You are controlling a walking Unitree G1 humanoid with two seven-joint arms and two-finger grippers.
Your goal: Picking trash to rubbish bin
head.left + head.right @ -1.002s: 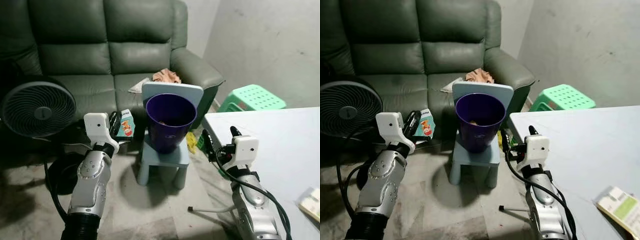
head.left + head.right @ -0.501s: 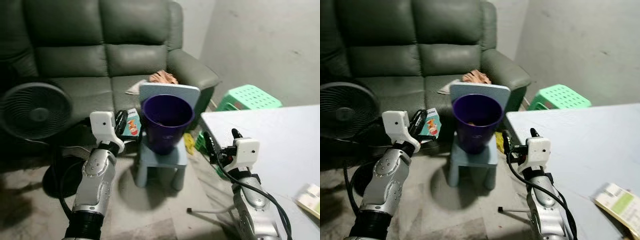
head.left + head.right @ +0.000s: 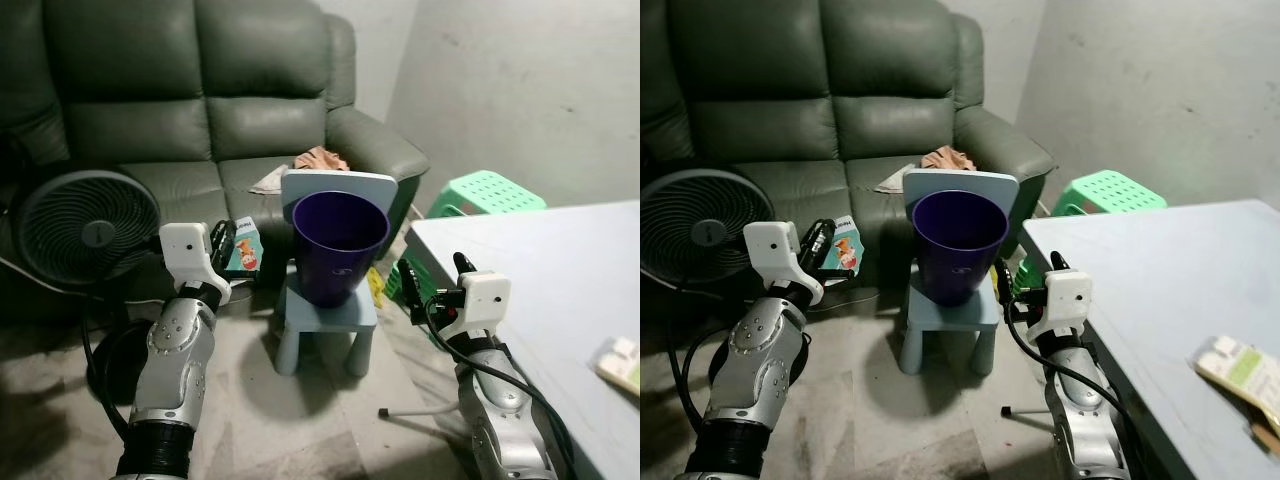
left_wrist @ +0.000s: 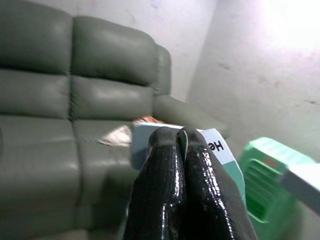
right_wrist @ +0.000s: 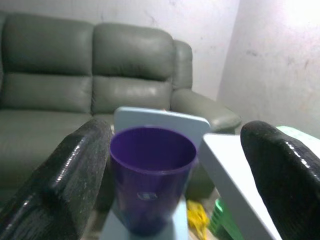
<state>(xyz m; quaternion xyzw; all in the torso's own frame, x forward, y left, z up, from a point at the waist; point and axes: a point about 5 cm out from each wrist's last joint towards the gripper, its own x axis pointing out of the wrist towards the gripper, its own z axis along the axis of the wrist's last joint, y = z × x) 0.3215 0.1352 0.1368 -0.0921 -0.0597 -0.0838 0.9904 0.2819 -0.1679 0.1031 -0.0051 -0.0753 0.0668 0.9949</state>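
Left gripper [image 3: 228, 243] clamped shut on a small carton [image 3: 246, 250], held in the air just left of the purple bin [image 3: 338, 246] on the little blue chair [image 3: 330, 315]. Right gripper [image 3: 431, 290] spread wide, holding nothing, near the bench [image 3: 560, 270] corner. Carton probably light, thin-walled, easily crushed; best pinched by its flat faces, as now.

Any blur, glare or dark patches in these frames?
Eye views: fairly sharp, dim around the fan. Left wrist view: soft, wall washed out at upper right, left hand clamped on the carton. Right wrist view: purple bin clear, near fingers blurred.
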